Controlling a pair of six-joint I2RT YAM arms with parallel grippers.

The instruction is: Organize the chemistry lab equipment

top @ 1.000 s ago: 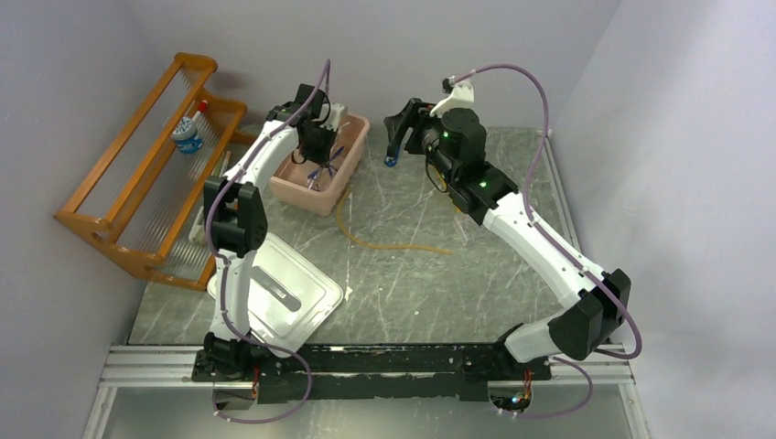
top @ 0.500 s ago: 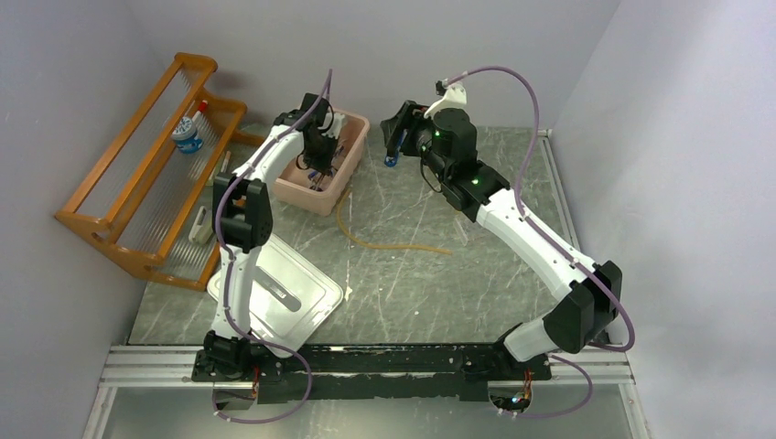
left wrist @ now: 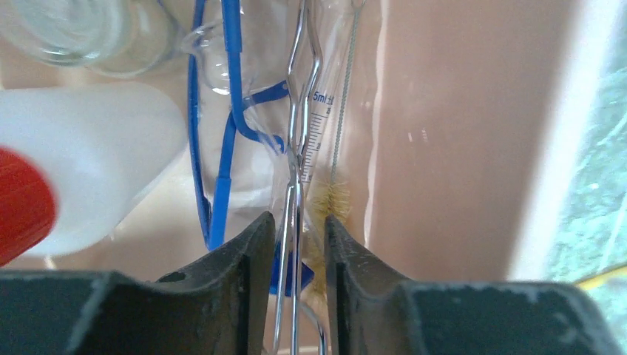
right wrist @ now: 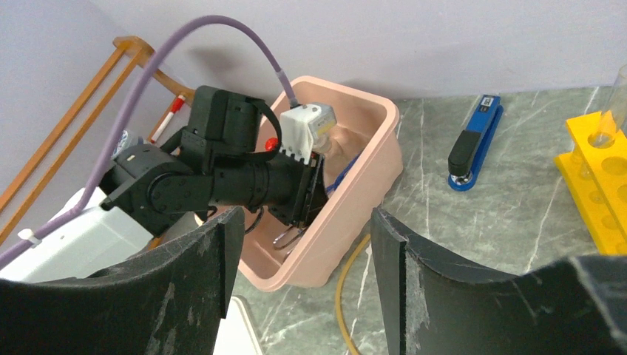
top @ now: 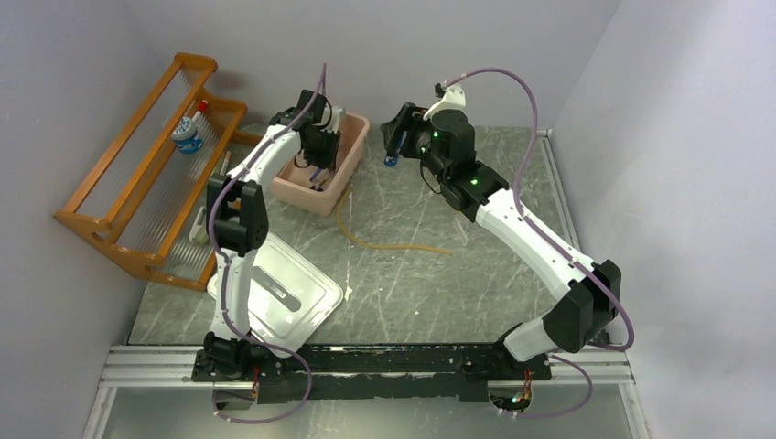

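My left gripper (top: 318, 154) reaches down into the pink tub (top: 322, 199). In the left wrist view its jaws (left wrist: 299, 222) stand slightly apart, open. A thin metal wire tool (left wrist: 299, 111) lies loose in the gap between them. Beside it in the tub lie blue plastic tongs (left wrist: 225, 148), a graduated glass tube (left wrist: 319, 122), a bristle brush (left wrist: 338, 211) and a white red-capped squeeze bottle (left wrist: 96, 163). A tan rubber hose (top: 384, 242) curves over the table in front of the tub. My right gripper (top: 395, 137) hovers open and empty right of the tub (right wrist: 347, 214), fingertips (right wrist: 307, 218) wide apart.
A blue clip-like tool (right wrist: 473, 144) lies on the table right of the tub, and a yellow holed rack (right wrist: 599, 177) stands at the right. The wooden rack (top: 137, 174) at the left carries a small blue-capped jar (top: 187, 137). The grey-white lid (top: 284, 293) rests near my left base.
My left gripper has come down into the tub and its jaws have parted, letting go of the metal tool. My right gripper has barely moved.
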